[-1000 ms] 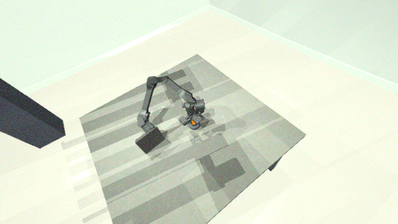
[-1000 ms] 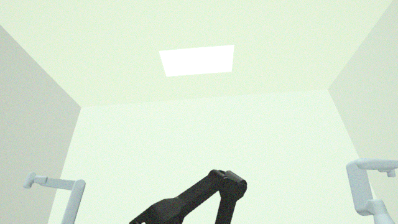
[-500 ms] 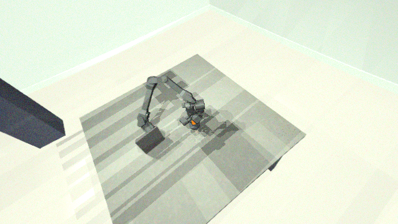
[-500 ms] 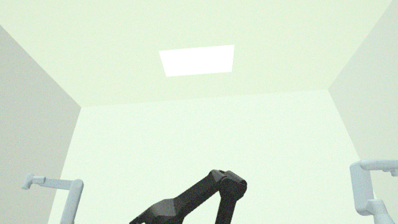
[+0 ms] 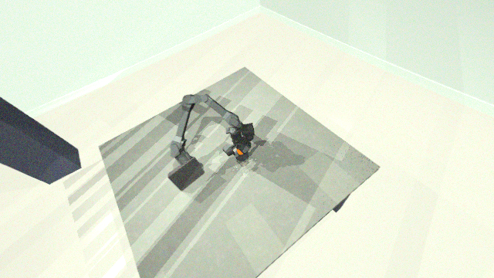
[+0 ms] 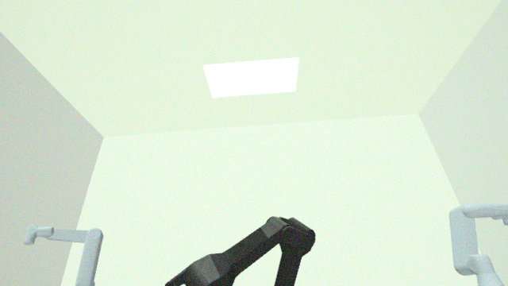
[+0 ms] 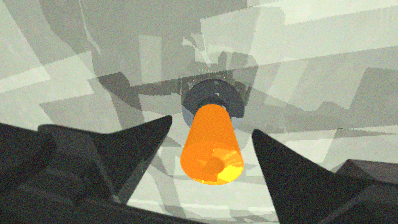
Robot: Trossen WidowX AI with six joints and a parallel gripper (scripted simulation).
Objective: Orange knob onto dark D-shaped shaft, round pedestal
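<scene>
Your gripper (image 7: pixel 211 137) has its fingers spread wide on either side of the orange knob (image 7: pixel 211 145), with a clear gap on both flanks; they pinch nothing. The knob stands by itself on the round pedestal (image 7: pixel 212 95), its far end meeting the dark disc, so to my eye it looks seated on the shaft, though the shaft itself is hidden inside the knob and you cannot confirm the flats from here.

The step in hand reads as the release, and doing it well means leaving without disturbing the knob; draw the fingers straight back along the knob's own axis, away from the pedestal, rather than sideways; keep them fully spread until the tips are past the knob's near end; any sweep to either side risks clipping it and tipping or twisting it. Before you count it done, check whether a gap shows between the knob's base and the pedestal; in the wrist view I cannot tell.

As to its lie: the knob's long axis runs from the pedestal toward the wrist camera, which I take to be upright off the counter (image 5: pixel 270 216); its wider, rounded end points at you, and the narrower end points down into the pedestal. In the top view the knob (image 5: pixel 240 152) shows only as a small orange patch under the wrist, near the middle of the counter.
</scene>
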